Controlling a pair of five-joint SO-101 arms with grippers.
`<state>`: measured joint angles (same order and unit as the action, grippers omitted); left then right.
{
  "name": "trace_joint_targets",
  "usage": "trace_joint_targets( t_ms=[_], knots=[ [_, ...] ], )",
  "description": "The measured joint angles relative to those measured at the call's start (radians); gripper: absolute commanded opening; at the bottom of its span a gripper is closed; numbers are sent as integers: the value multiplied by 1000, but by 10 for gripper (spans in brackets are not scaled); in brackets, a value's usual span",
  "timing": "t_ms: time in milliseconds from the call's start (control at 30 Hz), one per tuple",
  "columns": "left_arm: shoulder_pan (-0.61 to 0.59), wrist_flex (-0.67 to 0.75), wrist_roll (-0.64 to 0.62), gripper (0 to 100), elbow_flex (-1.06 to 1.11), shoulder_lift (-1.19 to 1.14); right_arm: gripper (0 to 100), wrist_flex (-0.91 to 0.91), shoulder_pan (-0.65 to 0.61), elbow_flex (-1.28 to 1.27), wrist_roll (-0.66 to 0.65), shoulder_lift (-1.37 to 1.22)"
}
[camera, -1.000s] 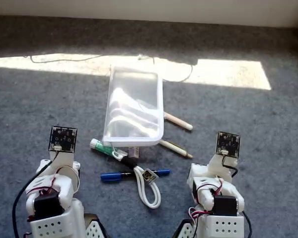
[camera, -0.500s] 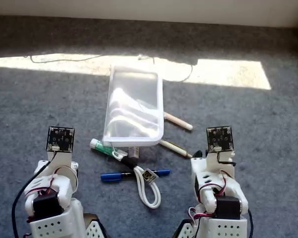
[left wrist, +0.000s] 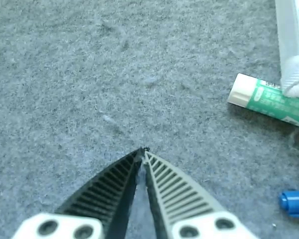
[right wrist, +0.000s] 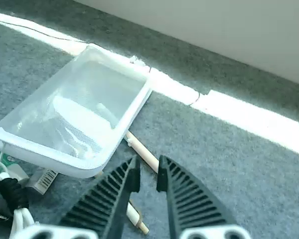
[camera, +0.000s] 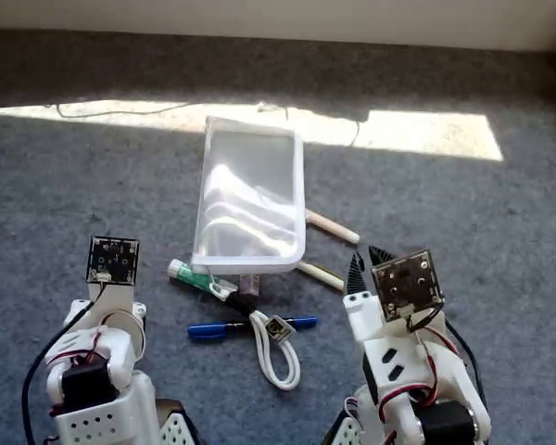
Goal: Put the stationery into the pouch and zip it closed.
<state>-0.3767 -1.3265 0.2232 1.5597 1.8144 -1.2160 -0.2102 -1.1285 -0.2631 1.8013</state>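
Note:
A clear mesh pouch point(camera: 250, 199) with a white rim lies flat on the carpet, also seen as the pouch point(right wrist: 84, 107). Two cream pencils point(camera: 332, 226) point(camera: 321, 274) lie by its right corner; one pencil point(right wrist: 142, 153) runs just beyond my right gripper point(right wrist: 147, 167), whose fingers stand slightly open and hold nothing. A green glue stick point(camera: 187, 273), a blue pen point(camera: 250, 326) and a white cable point(camera: 278, 360) lie below the pouch. My left gripper point(left wrist: 142, 152) is shut and empty over bare carpet, apart from the glue stick point(left wrist: 269, 97).
Grey carpet point(camera: 93, 185) covers the floor, crossed by a sunlit strip and a thin cord point(camera: 120, 111) at the back. A small labelled block point(right wrist: 42, 180) sits under the pouch's near rim. A wall point(right wrist: 229, 30) rises behind.
The right arm has lifted and swung forward and left, toward the pencils by the pouch's corner. The left arm and the objects have stayed put.

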Motion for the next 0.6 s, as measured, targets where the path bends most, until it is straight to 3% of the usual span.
trace_joint_targets(
  t_ms=[333, 600],
  knots=[
    [0, 0, 0, 7, 0, 0, 70, -52, -144, 203, 0, -362],
    [0, 0, 0, 7, 0, 0, 70, -52, -376, 284, 25, -614]
  ],
)
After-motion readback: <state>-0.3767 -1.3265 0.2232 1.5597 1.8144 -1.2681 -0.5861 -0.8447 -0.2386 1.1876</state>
